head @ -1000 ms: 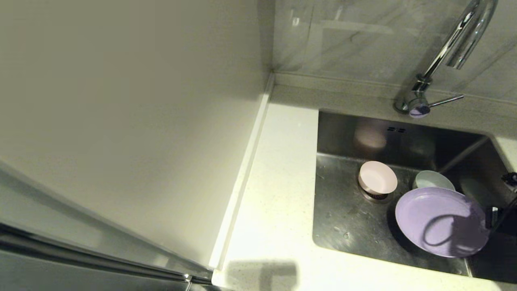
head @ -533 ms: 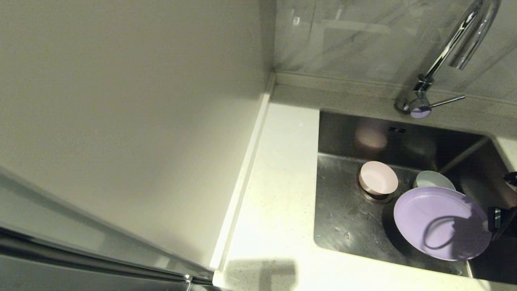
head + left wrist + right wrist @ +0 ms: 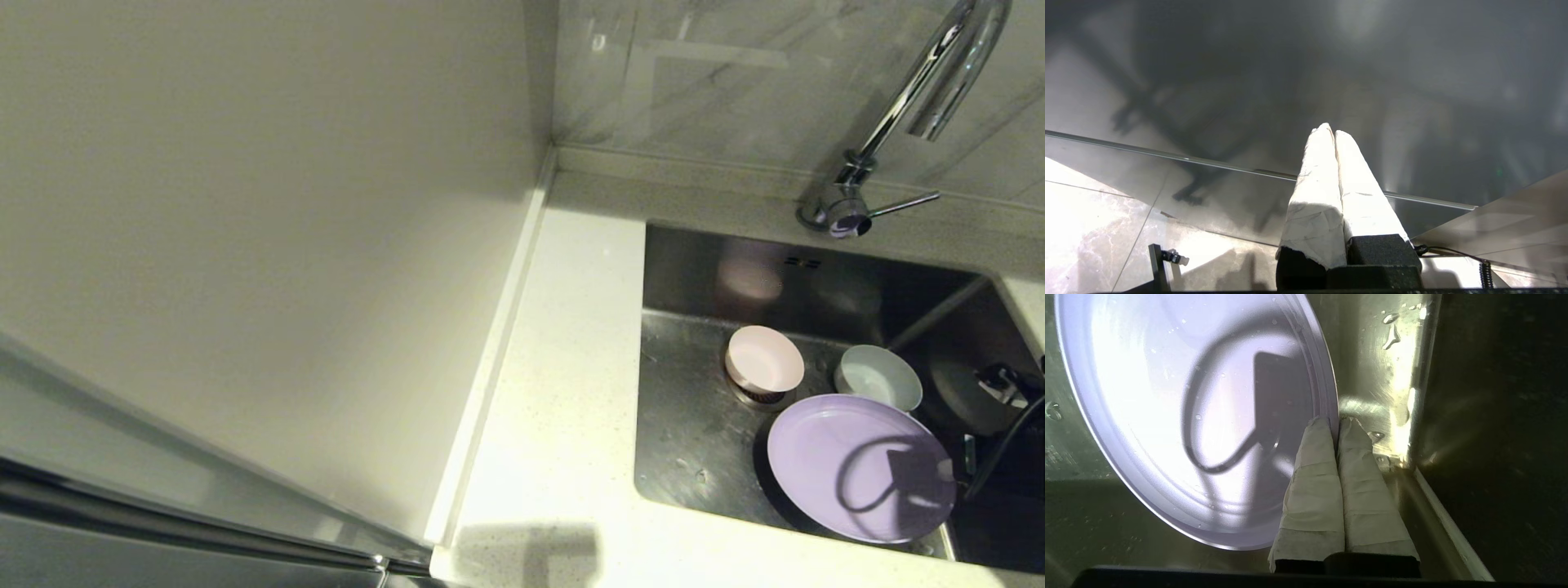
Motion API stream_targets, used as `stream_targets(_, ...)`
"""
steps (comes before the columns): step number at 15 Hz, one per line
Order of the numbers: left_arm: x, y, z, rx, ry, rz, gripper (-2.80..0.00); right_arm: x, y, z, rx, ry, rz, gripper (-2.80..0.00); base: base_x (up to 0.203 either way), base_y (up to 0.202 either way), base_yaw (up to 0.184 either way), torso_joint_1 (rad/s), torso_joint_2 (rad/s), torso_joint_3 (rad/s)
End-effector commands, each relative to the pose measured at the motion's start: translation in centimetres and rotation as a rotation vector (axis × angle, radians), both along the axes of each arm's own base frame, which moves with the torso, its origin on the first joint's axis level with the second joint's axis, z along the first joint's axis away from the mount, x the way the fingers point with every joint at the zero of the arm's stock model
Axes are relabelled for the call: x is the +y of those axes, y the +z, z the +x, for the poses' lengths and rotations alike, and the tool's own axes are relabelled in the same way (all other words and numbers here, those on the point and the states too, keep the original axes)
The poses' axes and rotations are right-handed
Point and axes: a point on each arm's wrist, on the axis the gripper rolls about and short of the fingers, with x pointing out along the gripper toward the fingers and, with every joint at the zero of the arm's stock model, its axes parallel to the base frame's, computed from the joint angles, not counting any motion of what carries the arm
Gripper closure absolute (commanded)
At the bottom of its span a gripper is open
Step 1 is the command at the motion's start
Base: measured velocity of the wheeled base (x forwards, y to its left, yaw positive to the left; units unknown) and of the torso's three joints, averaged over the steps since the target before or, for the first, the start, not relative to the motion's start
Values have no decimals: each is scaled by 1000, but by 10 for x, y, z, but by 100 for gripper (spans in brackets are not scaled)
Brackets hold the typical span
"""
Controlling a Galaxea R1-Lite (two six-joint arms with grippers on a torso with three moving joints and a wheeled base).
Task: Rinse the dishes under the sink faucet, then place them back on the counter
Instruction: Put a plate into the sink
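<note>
Right hand (image 3: pixel 1336 421) was clamped on the rim of the lilac plate (image 3: pixel 857 465), padded fingers (image 3: pixel 1312 486) together with the plate edge pinched between them. Plate sat low in the sink (image 3: pixel 694 441), lower right of the head frame, tilted, its face beaded with water drops in the right wrist view. Pink bowl (image 3: pixel 764 361) sat over the drain, centre of the basin; blue-grey bowl (image 3: pixel 878 376) just beside it, touching or nearly touching the plate's upper edge, cannot tell which. Faucet (image 3: pixel 914 98) at upper right, spout well above the basin; no stream visible. Worktop (image 3: pixel 555 392) ran along the sink's left side.

Left hand (image 3: pixel 1333 132) parked out of the head frame, fingers together, holding nothing.

Judgement: the plate was being handled inside the basin, rinse or transfer stage. Grip is a thin edge pinch on a wet, smooth rim, so slip is the risk. Keep the plate near level when lifting, move slowly, clear the blue-grey bowl and the basin wall, and set it flat on the worktop before letting go.
</note>
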Motion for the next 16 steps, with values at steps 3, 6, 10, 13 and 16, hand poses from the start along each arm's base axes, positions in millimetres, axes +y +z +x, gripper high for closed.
stream_targets(3,0,-1,0,2,1,0,0,-2,-21,10,32,13,15,0,0,0,0,0,0,0)
stream_targets(6,0,-1,0,2,-1,0,0,0,-24,13,40,30,15,0,0,0,0,0,0,0)
stream_targets(10,0,-1,0,2,-1,0,0,4,-23,14,31,39,9,-280,0,0,0,0,0,0)
stream_targets(13,0,-1,0,2,-1,0,0,7,-18,8,22,34,6,-280,0,0,0,0,0,0)
stream_targets(16,0,-1,0,2,0,0,0,12,5,-3,-39,31,-25,-280,0,0,0,0,0,0)
